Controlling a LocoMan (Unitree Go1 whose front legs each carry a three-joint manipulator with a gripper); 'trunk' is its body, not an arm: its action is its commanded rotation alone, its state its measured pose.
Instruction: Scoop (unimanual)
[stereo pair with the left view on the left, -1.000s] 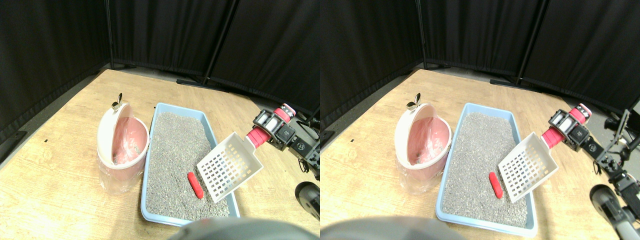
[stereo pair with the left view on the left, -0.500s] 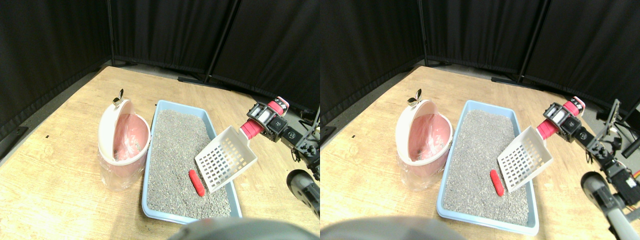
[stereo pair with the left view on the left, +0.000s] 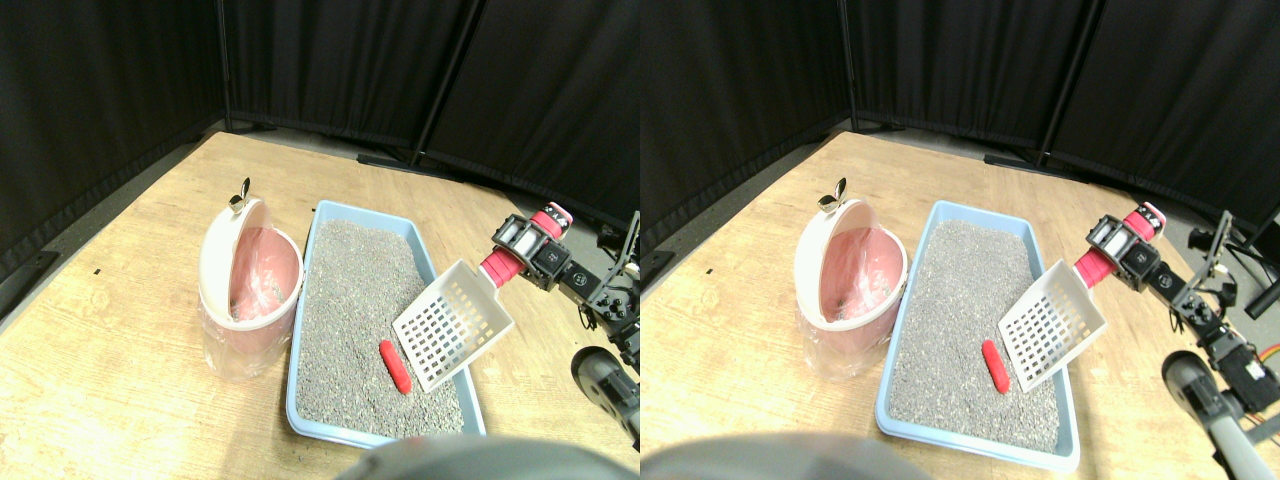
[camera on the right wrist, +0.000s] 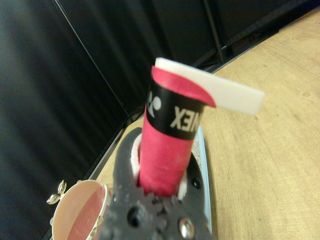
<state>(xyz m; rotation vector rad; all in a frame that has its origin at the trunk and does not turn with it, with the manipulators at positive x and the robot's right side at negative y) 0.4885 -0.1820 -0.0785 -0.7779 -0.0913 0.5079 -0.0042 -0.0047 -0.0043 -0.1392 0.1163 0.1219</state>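
Observation:
My right gripper (stereo pair with the left view on the left: 522, 243) is shut on the red wrapped handle (stereo pair with the left view on the left: 499, 263) of a white slotted scoop (stereo pair with the left view on the left: 452, 325). The scoop hangs tilted over the right side of the blue litter tray (stereo pair with the left view on the left: 296, 385), its front edge low and just right of a small red cylinder (stereo pair with the left view on the left: 394, 367) lying on the grey litter (stereo pair with the left view on the left: 350, 300). In the wrist view the red handle (camera on the right wrist: 167, 145) runs up through the dark jaw frame, with its white end tab (camera on the right wrist: 225, 92) at the top. The scoop's blade is out of sight there.
A pink bin (stereo pair with the left view on the left: 248, 295) with its white lid tipped open stands against the tray's left side; its rim (camera on the right wrist: 75, 212) also shows in the wrist view. Everything rests on a wooden table (stereo pair with the left view on the left: 120, 380). Black curtains (stereo pair with the left view on the left: 330, 60) close the back, and cables lie at the far right.
The gripper and scoop have drawn slightly left, closer over the tray, while the whole view shifted a little. The red cylinder has stayed where it was.

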